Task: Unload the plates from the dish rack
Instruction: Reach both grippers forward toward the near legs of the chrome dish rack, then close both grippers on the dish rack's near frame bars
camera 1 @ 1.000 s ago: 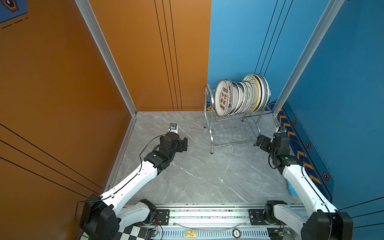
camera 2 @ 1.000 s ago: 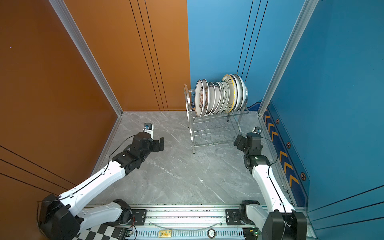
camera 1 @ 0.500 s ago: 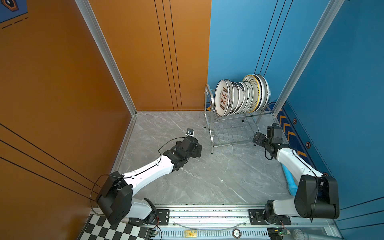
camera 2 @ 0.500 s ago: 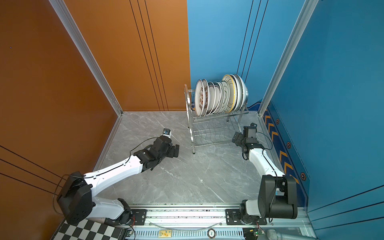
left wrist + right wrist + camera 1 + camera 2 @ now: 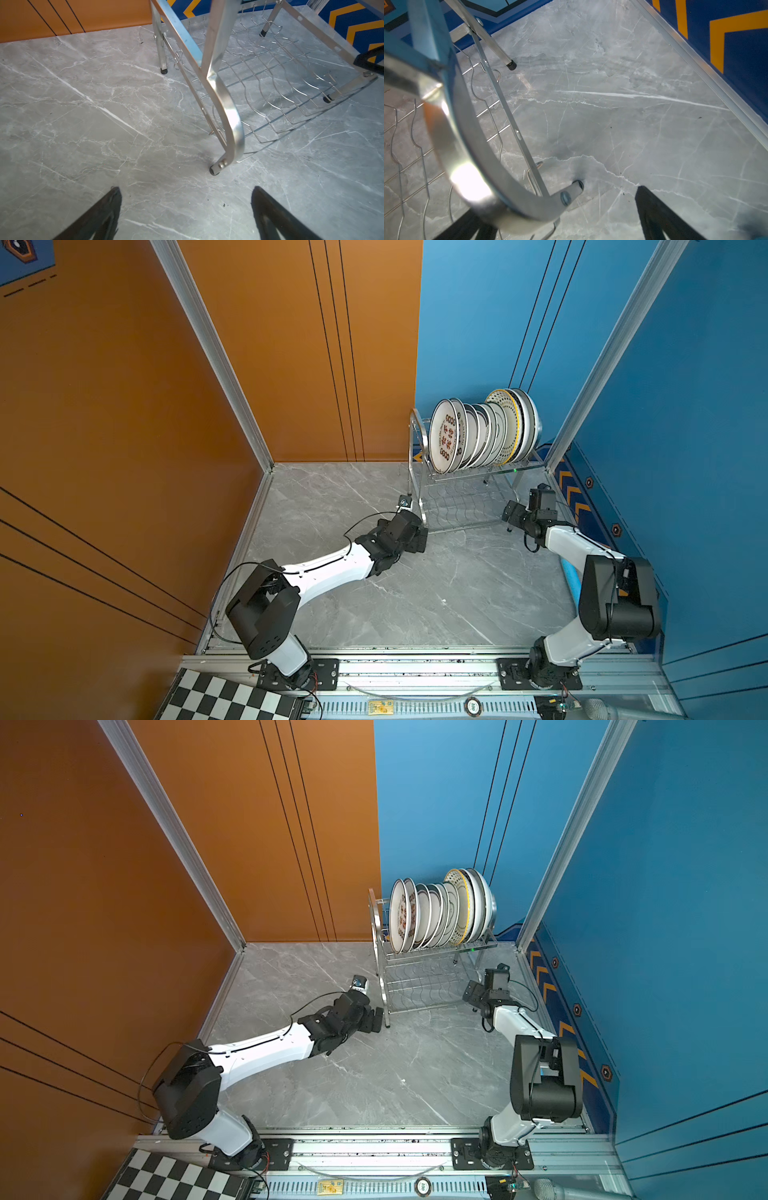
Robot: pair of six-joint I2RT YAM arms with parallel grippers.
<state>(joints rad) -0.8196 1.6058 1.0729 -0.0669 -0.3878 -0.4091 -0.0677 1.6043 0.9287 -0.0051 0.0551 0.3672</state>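
Observation:
Several white plates (image 5: 478, 431) (image 5: 436, 911) stand on edge in the upper tier of the steel dish rack (image 5: 478, 470) (image 5: 432, 957) at the back, and its lower wire tier is bare. My left gripper (image 5: 419, 537) (image 5: 376, 1019) (image 5: 186, 191) hangs open well above the floor, short of the rack's near left leg (image 5: 215, 171), with nothing between its fingers. My right gripper (image 5: 509, 516) (image 5: 471, 994) (image 5: 556, 207) is open at the rack's right end. The foot of the arched end frame (image 5: 452, 124) lies between its fingers, and one finger is partly hidden behind that frame.
The grey marble floor (image 5: 436, 593) is walled by orange panels at left and back and blue panels at right. An aluminium post (image 5: 582, 406) rises just right of the rack. A blue tube (image 5: 571, 576) lies along the right wall. The arms' rail (image 5: 415, 668) runs along the front edge.
My left arm has swung right across the floor to the rack's left front leg. My right gripper has moved in to the rack's right end frame. The plates have not moved.

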